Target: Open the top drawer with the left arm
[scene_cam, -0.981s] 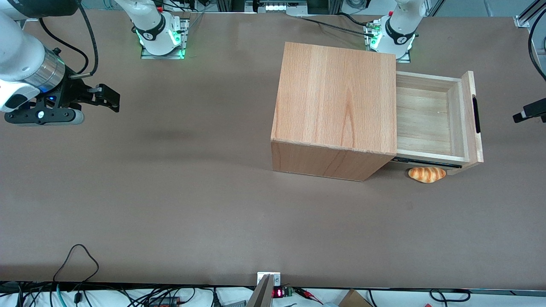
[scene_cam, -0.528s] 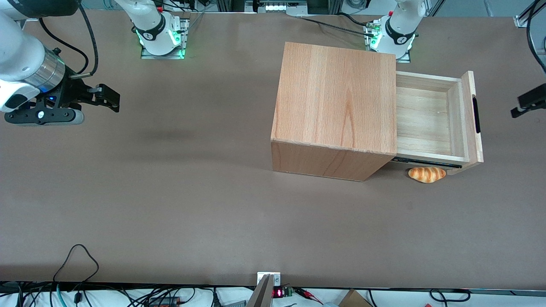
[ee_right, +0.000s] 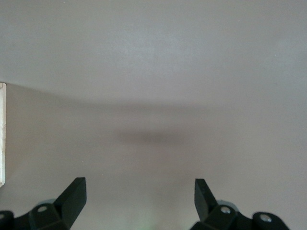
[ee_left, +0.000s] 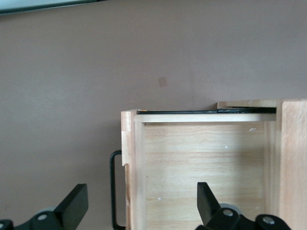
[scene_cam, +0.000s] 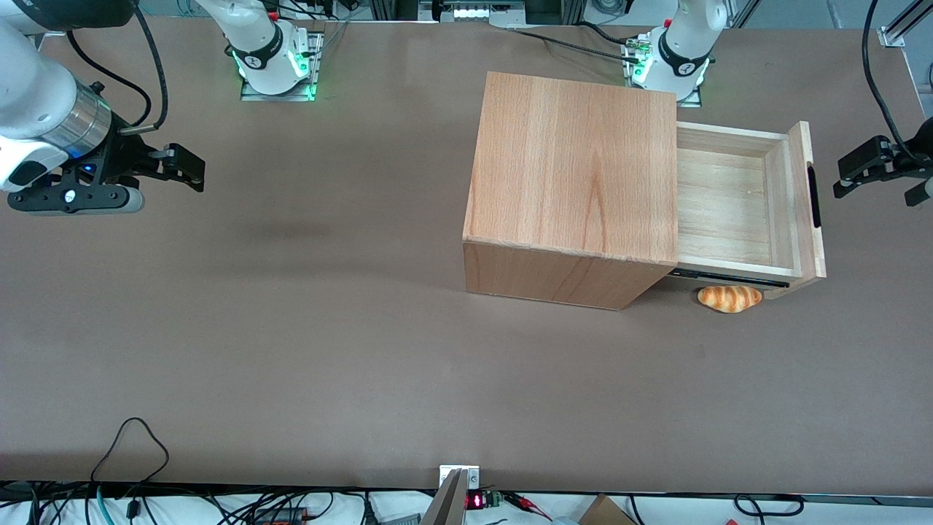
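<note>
The top drawer (scene_cam: 729, 197) stands pulled out of the wooden cabinet (scene_cam: 576, 168), its pale inside bare. Its slim black bar handle (scene_cam: 814, 197) sits on the flat front panel. The left arm's gripper (scene_cam: 842, 177) is open and empty, hovering just in front of the drawer's front panel, apart from it. In the left wrist view the gripper (ee_left: 140, 191) looks down on the front panel (ee_left: 130, 158) and handle (ee_left: 114, 191). One finger is over the table and the other over the drawer's inside (ee_left: 201, 158).
A small bread roll (scene_cam: 729, 298) lies on the table beside the drawer, nearer the front camera, partly under the drawer's side. The left arm's base (scene_cam: 681, 58) stands farther from the camera than the cabinet. Cables lie along the table's near edge.
The left arm's gripper has moved in from the table's end toward the drawer's front panel. The drawer, cabinet and bread roll have not moved.
</note>
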`<state>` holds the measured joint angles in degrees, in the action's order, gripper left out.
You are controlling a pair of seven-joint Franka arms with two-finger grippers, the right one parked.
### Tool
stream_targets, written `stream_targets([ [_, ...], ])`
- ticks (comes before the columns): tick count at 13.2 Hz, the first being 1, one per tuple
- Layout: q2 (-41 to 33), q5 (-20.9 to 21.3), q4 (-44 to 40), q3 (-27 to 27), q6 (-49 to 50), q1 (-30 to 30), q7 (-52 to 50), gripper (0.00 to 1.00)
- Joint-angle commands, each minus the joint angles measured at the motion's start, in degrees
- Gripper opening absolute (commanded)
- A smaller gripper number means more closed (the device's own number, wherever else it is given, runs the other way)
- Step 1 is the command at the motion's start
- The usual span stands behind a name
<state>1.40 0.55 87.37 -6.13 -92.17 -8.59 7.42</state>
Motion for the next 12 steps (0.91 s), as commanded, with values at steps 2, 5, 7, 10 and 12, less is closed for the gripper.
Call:
stream_targets([
  [2, -2.27, 1.20, 0.43, 3.83, 1.91, 5.05, -3.99, 1.00],
  [5, -3.42, 0.94, 1.13, 6.31, 2.61, 7.01, -4.17, 1.00],
  [7, -3.68, 0.59, 1.05, 6.31, 3.66, 6.74, -4.25, 1.00],
  [10, -3.51, 0.41, 0.17, 6.31, 4.02, 6.30, -5.21, 1.00],
  [12, -3.42, 0.33, -0.27, 6.13, 3.93, 6.13, -5.75, 1.00],
])
